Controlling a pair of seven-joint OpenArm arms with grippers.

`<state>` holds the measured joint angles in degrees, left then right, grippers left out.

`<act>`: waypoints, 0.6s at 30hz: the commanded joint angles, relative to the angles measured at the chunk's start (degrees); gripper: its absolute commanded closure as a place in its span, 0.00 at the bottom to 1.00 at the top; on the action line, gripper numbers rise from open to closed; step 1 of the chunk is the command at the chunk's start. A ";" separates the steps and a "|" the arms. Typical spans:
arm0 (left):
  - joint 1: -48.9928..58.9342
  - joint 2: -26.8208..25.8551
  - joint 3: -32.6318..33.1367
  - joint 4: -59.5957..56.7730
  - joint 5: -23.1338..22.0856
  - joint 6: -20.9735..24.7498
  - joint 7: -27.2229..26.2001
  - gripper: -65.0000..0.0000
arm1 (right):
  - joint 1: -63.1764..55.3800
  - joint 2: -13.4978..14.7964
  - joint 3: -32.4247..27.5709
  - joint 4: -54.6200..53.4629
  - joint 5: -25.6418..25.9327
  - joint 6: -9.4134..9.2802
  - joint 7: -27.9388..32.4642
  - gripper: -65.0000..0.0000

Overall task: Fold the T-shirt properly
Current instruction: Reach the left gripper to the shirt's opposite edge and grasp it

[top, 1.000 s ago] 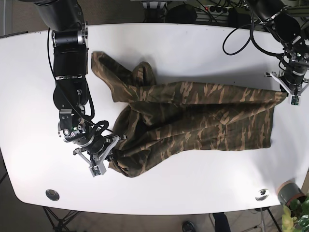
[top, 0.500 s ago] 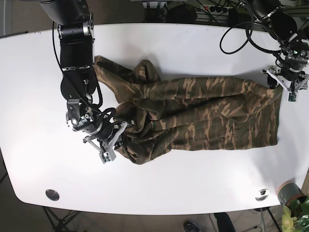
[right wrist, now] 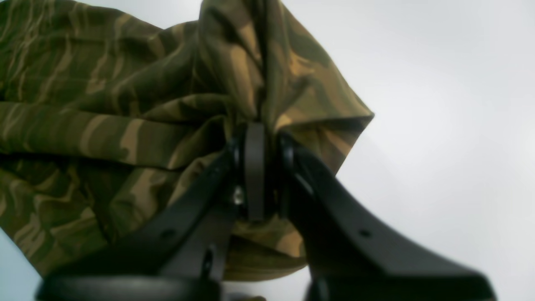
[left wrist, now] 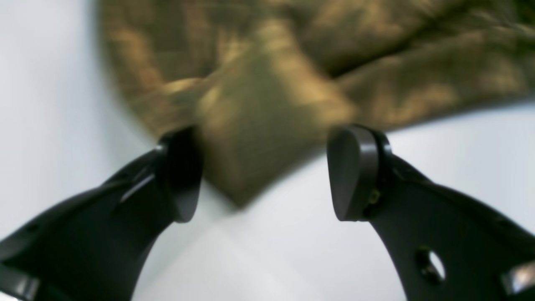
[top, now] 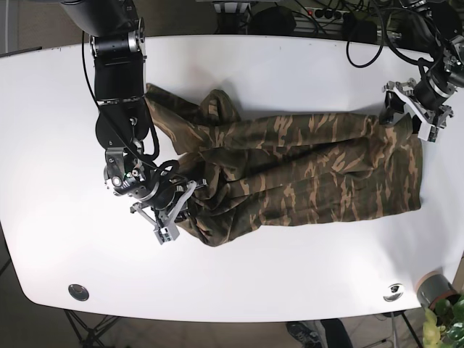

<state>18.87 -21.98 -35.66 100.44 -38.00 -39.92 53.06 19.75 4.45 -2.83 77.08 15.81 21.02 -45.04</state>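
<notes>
T-shirt [top: 304, 174]: soft, limp, light; we grip at hems/corners. Right gripper [right wrist: 261, 167] clamped on bunched fabric. Left gripper [left wrist: 267, 175] spread wide, astride corner, empty.

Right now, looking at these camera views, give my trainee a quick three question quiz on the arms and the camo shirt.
1. True or false: the right gripper is shut on the T-shirt.
2. The left gripper is: A) open, B) shut on cloth, C) out of view.
3. What colour is the table?

Key: 1 true; 2 A; 3 white.
</notes>
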 commanded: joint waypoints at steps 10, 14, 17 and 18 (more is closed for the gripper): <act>3.94 -3.83 -3.86 2.46 -4.42 -0.08 -0.44 0.33 | 1.75 -0.10 0.24 1.03 0.76 0.22 1.48 0.97; 3.76 -3.83 -7.81 5.80 -8.02 -0.08 -0.44 0.33 | 0.87 -0.10 0.32 1.03 0.76 0.22 1.56 0.97; 3.06 -3.83 -8.69 6.94 -9.34 -0.08 -0.44 0.33 | 0.60 -0.10 0.32 1.03 0.76 0.22 1.56 0.97; 1.57 -3.83 -8.69 7.12 -9.25 -0.08 -0.44 0.33 | 0.60 -0.10 0.32 1.03 0.76 0.22 1.56 0.97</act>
<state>21.63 -24.91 -43.68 106.30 -46.68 -39.94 53.65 18.70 4.29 -2.68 77.08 15.84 20.99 -44.86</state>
